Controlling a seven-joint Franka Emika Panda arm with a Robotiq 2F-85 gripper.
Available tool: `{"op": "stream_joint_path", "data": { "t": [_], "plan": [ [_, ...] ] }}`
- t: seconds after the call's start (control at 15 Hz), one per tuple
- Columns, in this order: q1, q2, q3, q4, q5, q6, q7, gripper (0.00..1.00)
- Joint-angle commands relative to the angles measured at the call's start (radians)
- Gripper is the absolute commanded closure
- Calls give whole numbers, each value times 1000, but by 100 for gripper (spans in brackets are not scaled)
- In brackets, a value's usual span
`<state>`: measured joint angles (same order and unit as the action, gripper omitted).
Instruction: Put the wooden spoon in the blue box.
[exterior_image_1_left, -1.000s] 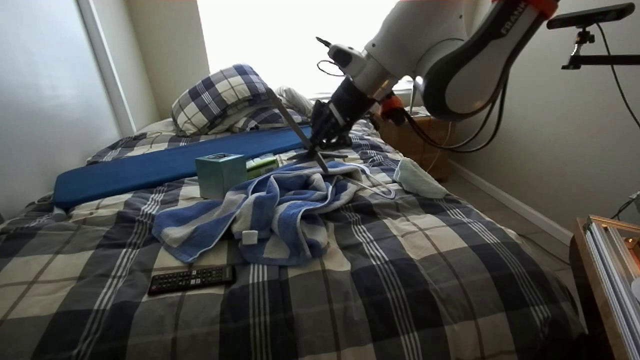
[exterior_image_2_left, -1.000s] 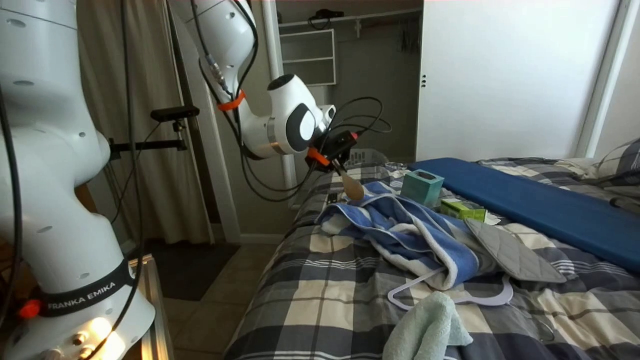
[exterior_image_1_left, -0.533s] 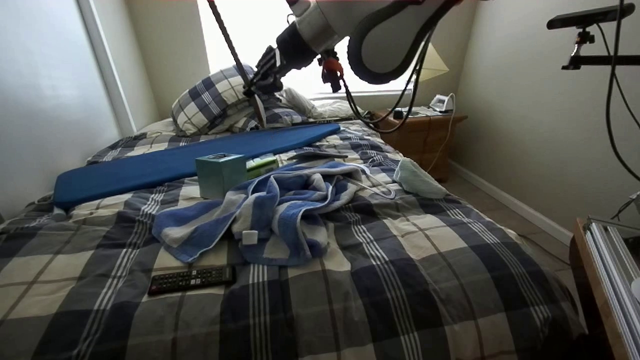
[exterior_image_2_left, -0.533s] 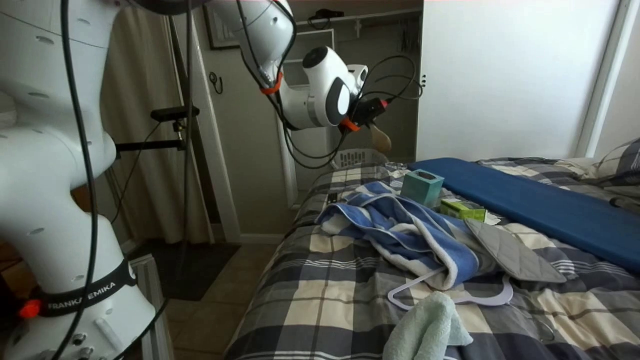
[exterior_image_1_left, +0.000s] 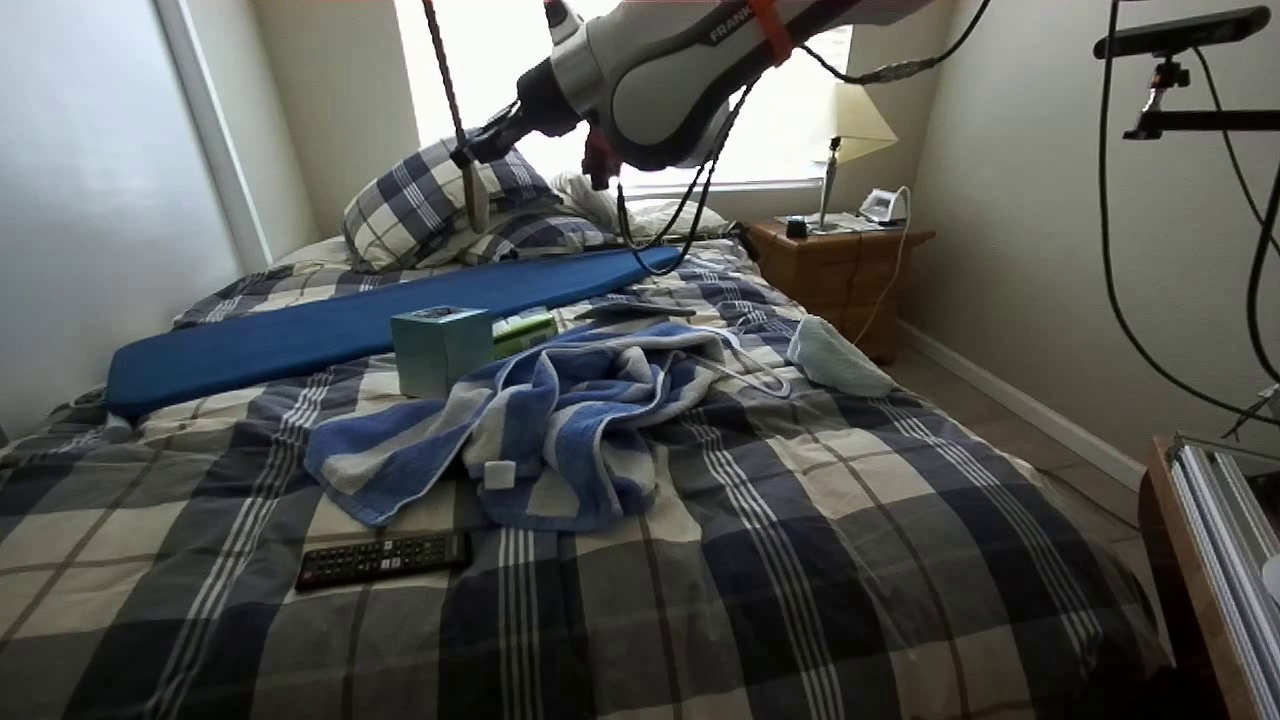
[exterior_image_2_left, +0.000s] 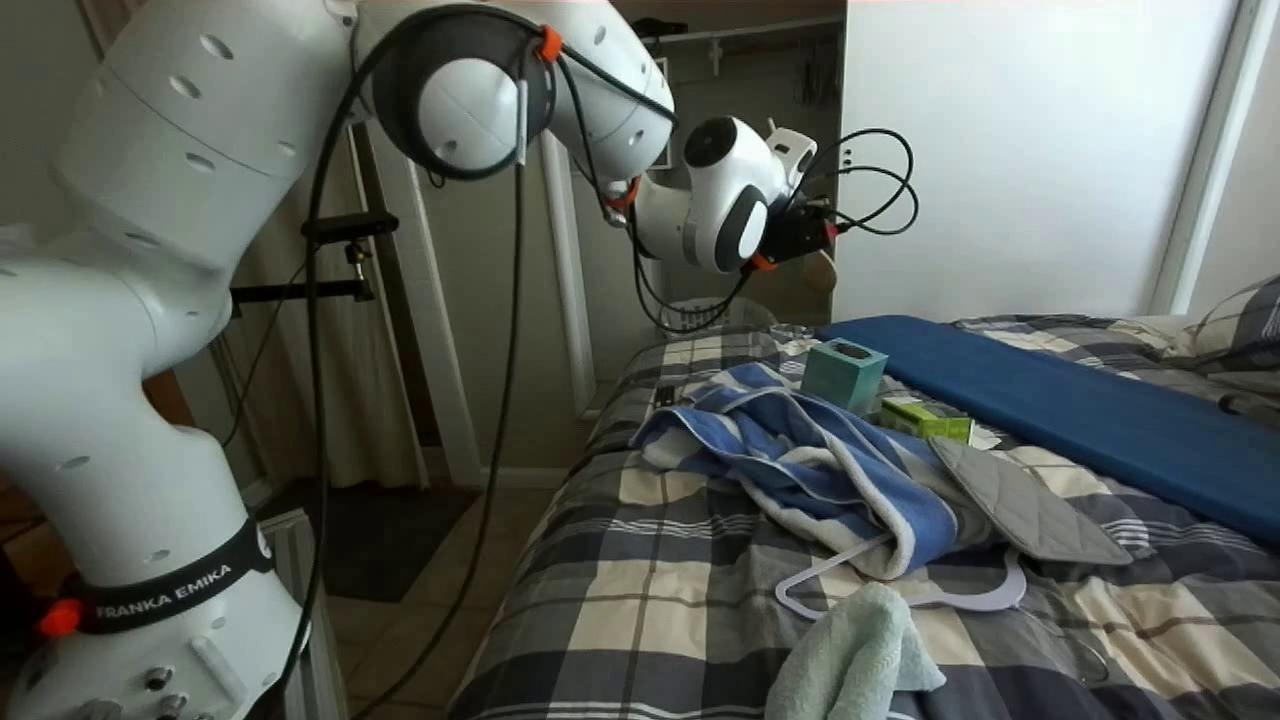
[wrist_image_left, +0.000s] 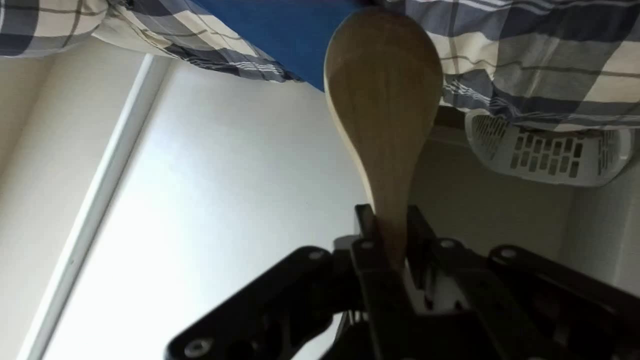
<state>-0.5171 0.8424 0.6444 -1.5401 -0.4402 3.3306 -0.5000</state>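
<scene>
The wooden spoon (wrist_image_left: 382, 85) is in my gripper (wrist_image_left: 390, 220), whose fingers are shut around its neck. Its bowl points away from the gripper in the wrist view. In both exterior views the spoon (exterior_image_1_left: 476, 198) (exterior_image_2_left: 820, 270) is in the air above the bed, bowl downward, with the long handle rising past the gripper (exterior_image_1_left: 465, 152). The blue ironing board (exterior_image_1_left: 300, 325) is long, low and flat and lies across the bed. It also shows in an exterior view (exterior_image_2_left: 1060, 390) and, partly behind the spoon bowl, in the wrist view (wrist_image_left: 285, 30). The spoon is apart from it.
A teal tissue box (exterior_image_1_left: 445, 352) and a green box (exterior_image_1_left: 525, 334) stand beside the blue ironing board. A striped towel (exterior_image_1_left: 570, 420), remote (exterior_image_1_left: 385, 558), grey pad (exterior_image_2_left: 1030, 500), hanger (exterior_image_2_left: 975, 600) and pale cloth (exterior_image_2_left: 855, 650) lie on the bed. A white basket (wrist_image_left: 550, 155) stands beyond the bed.
My gripper has risen from near the towel with the spoon held. It has moved left in an exterior view and right in another. The things on the bed have not moved.
</scene>
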Motion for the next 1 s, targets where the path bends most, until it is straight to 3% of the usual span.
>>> {"op": "stream_joint_path", "data": {
  "t": [0.0,0.4,0.47,0.53,0.93],
  "plan": [
    [7,27,3,30,2,0,0,83],
    [14,60,12,74,2,0,2,83],
    [15,60,13,76,2,0,2,96],
    [49,136,20,183,17,15,1,96],
    [142,344,97,442,28,-48,2,96]
  ]
}}
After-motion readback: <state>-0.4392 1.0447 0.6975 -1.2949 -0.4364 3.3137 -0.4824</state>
